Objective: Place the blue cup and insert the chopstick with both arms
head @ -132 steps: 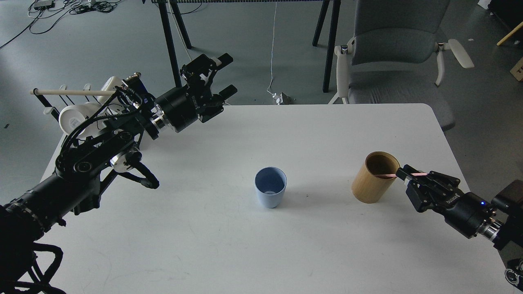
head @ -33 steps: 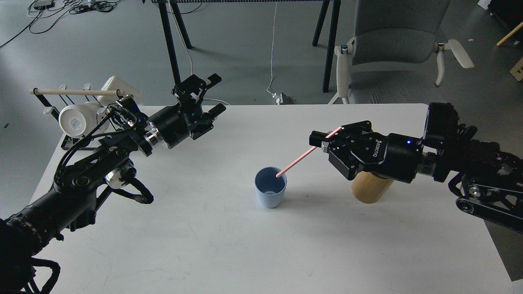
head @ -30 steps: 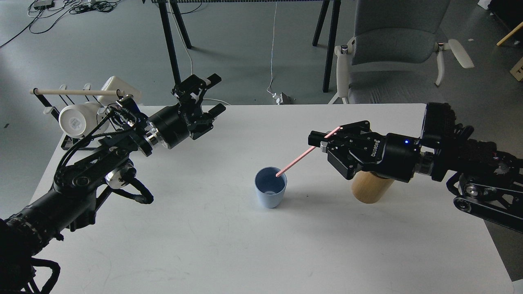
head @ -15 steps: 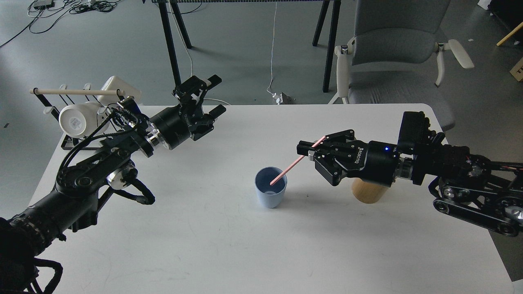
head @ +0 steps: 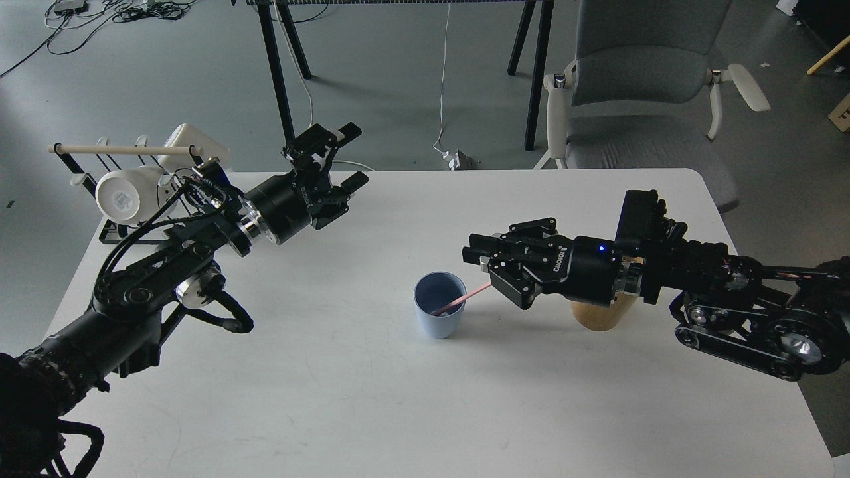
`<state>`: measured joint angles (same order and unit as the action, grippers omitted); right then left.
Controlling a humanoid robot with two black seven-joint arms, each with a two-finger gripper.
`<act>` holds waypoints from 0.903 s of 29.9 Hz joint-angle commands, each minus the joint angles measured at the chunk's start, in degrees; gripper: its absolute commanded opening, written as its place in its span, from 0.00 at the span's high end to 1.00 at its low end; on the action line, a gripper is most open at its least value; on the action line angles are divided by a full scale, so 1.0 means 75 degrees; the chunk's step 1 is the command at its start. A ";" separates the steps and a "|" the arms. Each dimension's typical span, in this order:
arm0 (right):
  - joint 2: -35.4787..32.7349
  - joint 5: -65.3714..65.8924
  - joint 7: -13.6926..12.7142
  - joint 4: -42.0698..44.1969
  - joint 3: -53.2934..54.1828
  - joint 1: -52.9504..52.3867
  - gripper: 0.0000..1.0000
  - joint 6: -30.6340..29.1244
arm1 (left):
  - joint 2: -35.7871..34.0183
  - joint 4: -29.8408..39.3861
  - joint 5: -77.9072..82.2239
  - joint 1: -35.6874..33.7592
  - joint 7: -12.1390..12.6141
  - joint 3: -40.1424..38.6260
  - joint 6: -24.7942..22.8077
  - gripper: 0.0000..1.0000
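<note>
Small pale-blue tapered plastic cup (head: 439, 313) upright mid-table, 1 slim pink chopstick (head: 460, 302) leaning over its right rim, tip inside. Right gripper (head: 479, 255) just beside, apparently spread and released, likely after drop-in. Left gripper (head: 350, 157) parked clear, 2 fingers apart, empty.

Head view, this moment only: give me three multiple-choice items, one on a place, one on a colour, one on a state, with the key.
1. Where is the chopstick's lower end?
A. Inside the blue cup
B. Flat on the table
C. In the bamboo holder

2. What colour is the chopstick?
A. Green
B. Pink
C. Black

3. How is the left gripper?
A. Shut on the cup
B. Shut on a mug
C. Open, holding nothing

Key: 1 A, the tip dips below the rim. 2 B, plainly pink. 3 C, its fingers are spread over the far table edge.
</note>
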<state>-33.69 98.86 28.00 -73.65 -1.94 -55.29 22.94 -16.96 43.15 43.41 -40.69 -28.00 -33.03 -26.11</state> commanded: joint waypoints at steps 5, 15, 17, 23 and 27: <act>-0.0101 -0.0301 0.0000 -0.0035 0.0385 -0.0034 0.15 0.0293 | 0.0023 0.0000 0.0001 0.0000 0.0000 -0.0003 0.0000 0.02; -0.0160 -0.4516 0.0000 -0.0024 0.1955 0.0164 0.06 0.0316 | -0.0047 -0.0152 -0.0479 -0.0187 0.0000 -0.0155 -0.0082 0.02; -0.0195 -0.5278 0.0000 -0.0012 0.2284 0.0281 0.06 0.0316 | -0.0070 -0.0152 -0.0503 -0.0258 0.0000 -0.0167 -0.0082 0.02; -0.0499 -0.8440 0.0000 -0.0280 0.3093 0.0925 0.06 0.0188 | -0.0082 -0.0152 -0.1204 -0.0199 0.0000 -0.1290 -0.0163 0.02; -0.0512 -1.0037 0.0000 -0.0878 0.3456 0.1382 0.06 -0.0314 | -0.0082 -0.0129 -0.1545 -0.0223 0.0000 -0.1350 -0.0253 0.02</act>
<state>-37.36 32.02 27.99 -77.44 21.99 -47.49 23.57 -17.63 42.00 33.60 -42.27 -28.00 -42.66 -27.69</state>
